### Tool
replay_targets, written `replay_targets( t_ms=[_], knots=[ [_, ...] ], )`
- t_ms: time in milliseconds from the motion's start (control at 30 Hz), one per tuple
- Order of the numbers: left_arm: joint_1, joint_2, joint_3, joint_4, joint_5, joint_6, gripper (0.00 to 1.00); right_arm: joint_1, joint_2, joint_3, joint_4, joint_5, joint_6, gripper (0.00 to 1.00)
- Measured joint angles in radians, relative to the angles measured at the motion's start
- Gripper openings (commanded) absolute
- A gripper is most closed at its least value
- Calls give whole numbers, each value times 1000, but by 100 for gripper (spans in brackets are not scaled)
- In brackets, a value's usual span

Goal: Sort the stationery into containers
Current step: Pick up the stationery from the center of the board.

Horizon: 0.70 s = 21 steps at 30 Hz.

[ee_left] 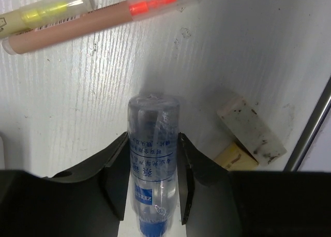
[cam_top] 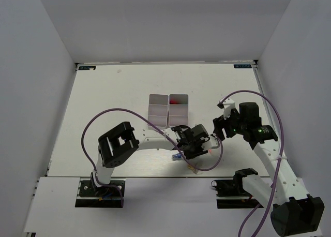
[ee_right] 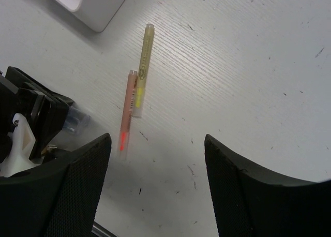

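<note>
My left gripper (ee_left: pixel 153 144) is shut on the clear bluish tube (ee_left: pixel 152 123), its jaws pressing both sides; the blue cap points back towards the wrist. A tan eraser block (ee_left: pixel 251 131) lies just right of it. The thin orange pen (ee_left: pixel 98 17) and a yellow-tipped clear pen (ee_left: pixel 44 12) lie side by side beyond the tube. My right gripper (ee_right: pixel 156 144) is open and empty above the table, with the orange pen (ee_right: pixel 125 113) and the yellow pen (ee_right: pixel 143 66) ahead to its left. The two white trays (cam_top: pixel 158 112) (cam_top: pixel 178 114) stand side by side at mid-table; a pink piece (cam_top: pixel 174 101) lies in the right tray's far compartment.
In the top view my left gripper (cam_top: pixel 194 145) is near the front edge and my right gripper (cam_top: pixel 220 126) is to its right. A tray corner (ee_right: pixel 95 6) shows at the top left of the right wrist view. A metal rod (ee_left: pixel 310 128) crosses the right side of the left wrist view.
</note>
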Motion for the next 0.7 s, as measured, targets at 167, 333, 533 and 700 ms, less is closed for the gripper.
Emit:
replay_targets(
  t_ms=[167, 333, 533, 700],
  knots=[
    [-7, -3, 0, -4, -19, -7, 5, -5, 0, 0, 7, 24, 1, 55],
    [-18, -60, -26, -32, -50, -18, 0, -11, 0, -3, 19, 42, 10, 10],
    [-10, -251, -53, -52, -95, -19, 0, -12, -1, -16, 25, 45, 23, 36],
    [49, -409, -59, -36, -139, -26, 0, -12, -1, -16, 30, 37, 23, 90]
  ],
)
